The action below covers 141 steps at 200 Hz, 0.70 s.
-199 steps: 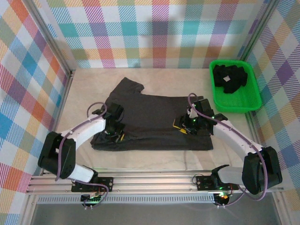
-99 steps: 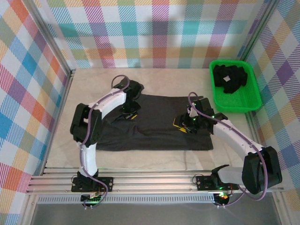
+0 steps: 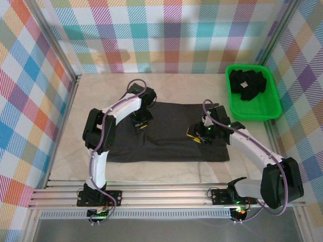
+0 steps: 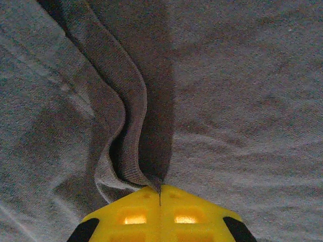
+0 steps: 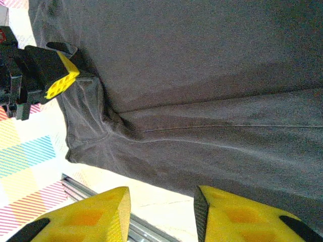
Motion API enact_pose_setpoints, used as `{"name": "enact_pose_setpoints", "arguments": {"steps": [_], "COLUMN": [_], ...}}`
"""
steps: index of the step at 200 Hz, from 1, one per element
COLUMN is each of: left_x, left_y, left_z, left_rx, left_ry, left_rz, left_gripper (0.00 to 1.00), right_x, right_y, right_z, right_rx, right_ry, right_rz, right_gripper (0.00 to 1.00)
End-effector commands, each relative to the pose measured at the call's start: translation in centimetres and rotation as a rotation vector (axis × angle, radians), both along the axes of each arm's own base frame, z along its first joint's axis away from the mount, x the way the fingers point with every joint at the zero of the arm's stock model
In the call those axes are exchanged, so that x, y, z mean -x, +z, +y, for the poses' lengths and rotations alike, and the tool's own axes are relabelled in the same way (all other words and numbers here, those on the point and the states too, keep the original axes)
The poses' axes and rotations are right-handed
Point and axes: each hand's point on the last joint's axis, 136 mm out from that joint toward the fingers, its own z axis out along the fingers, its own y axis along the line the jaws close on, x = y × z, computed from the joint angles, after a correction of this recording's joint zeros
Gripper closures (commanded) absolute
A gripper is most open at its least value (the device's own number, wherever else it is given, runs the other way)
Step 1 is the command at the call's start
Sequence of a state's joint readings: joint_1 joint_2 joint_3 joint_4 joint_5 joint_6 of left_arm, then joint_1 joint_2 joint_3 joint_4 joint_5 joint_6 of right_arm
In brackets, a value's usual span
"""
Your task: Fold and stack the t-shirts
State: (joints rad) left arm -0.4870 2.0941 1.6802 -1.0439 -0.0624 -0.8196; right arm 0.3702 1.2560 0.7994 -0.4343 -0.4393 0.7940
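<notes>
A dark charcoal t-shirt (image 3: 171, 136) lies spread on the table as a rough rectangle. My left gripper (image 3: 141, 124) is over its far-left part, shut on a folded edge of the cloth. In the left wrist view the yellow jaws (image 4: 160, 194) meet with that edge of the t-shirt (image 4: 131, 151) pinched between them. My right gripper (image 3: 194, 135) hovers over the shirt's right half, open. In the right wrist view its fingertips (image 5: 161, 212) stand apart with nothing between them, above the shirt (image 5: 202, 75) and its near hem. More dark t-shirts (image 3: 247, 83) lie in the bin.
The bright green bin (image 3: 252, 117) stands at the far right against the wall. Checked walls close in the table on three sides. The aluminium rail (image 3: 161, 194) runs along the near edge. My left gripper (image 5: 56, 76) shows in the right wrist view.
My left arm swung from the shirt's near-left corner to its far-left part, carrying cloth with it. The part that stuck out at the far left still sticks out. The right arm barely moved.
</notes>
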Motion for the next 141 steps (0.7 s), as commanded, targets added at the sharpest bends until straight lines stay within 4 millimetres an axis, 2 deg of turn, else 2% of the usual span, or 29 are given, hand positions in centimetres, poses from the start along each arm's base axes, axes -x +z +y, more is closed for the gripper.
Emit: {"name": "enact_pose_setpoints", "arguments": {"steps": [1,25,43,52,57,66,70,78,102,118,141], "left_x": [-1.0,-1.9,-2.2,-2.4,-2.4,-2.4,-2.4,-2.3,0.1,3.4,8.3], "left_y": [0.1,0.4,0.7,0.9,1.2,2.0,2.5,3.6,6.1,5.5,3.0], "left_z": [-1.5,-3.2,-3.3,-3.1,-2.8,-2.3,-2.0,-1.3,1.6,4.5,8.7], "left_rx": [0.057,0.130,0.123,0.112,0.101,0.082,0.073,0.049,0.022,0.029,0.067], "left_ry": [-0.037,-0.078,-0.092,-0.099,-0.099,-0.093,-0.090,-0.081,-0.016,0.069,0.221], "left_rz": [-0.034,-0.075,-0.089,-0.097,-0.104,-0.127,-0.139,-0.162,-0.186,-0.137,-0.033], "left_gripper": [1.00,0.99,0.95,0.90,0.81,0.55,0.46,0.39,0.38,0.40,0.50], "right_x": [0.3,0.2,0.4,0.6,0.7,0.9,1.0,1.3,1.9,2.2,2.3], "right_y": [-0.1,-0.5,-1.1,-1.5,-1.8,-2.1,-2.4,-2.9,-4.5,-5.4,-6.6], "right_z": [0.2,-0.4,-1.7,-2.4,-2.8,-3.5,-3.8,-4.4,-6.3,-7.3,-8.8], "right_rx": [-0.010,0.026,0.089,0.117,0.130,0.151,0.160,0.180,0.218,0.246,0.292], "right_ry": [0.006,-0.016,-0.071,-0.102,-0.120,-0.149,-0.162,-0.185,-0.248,-0.273,-0.304], "right_rz": [0.008,0.016,0.025,0.028,0.031,0.034,0.037,0.050,0.092,0.113,0.153], "right_gripper": [0.61,0.63,0.65,0.66,0.67,0.68,0.69,0.71,0.75,0.78,0.80]}}
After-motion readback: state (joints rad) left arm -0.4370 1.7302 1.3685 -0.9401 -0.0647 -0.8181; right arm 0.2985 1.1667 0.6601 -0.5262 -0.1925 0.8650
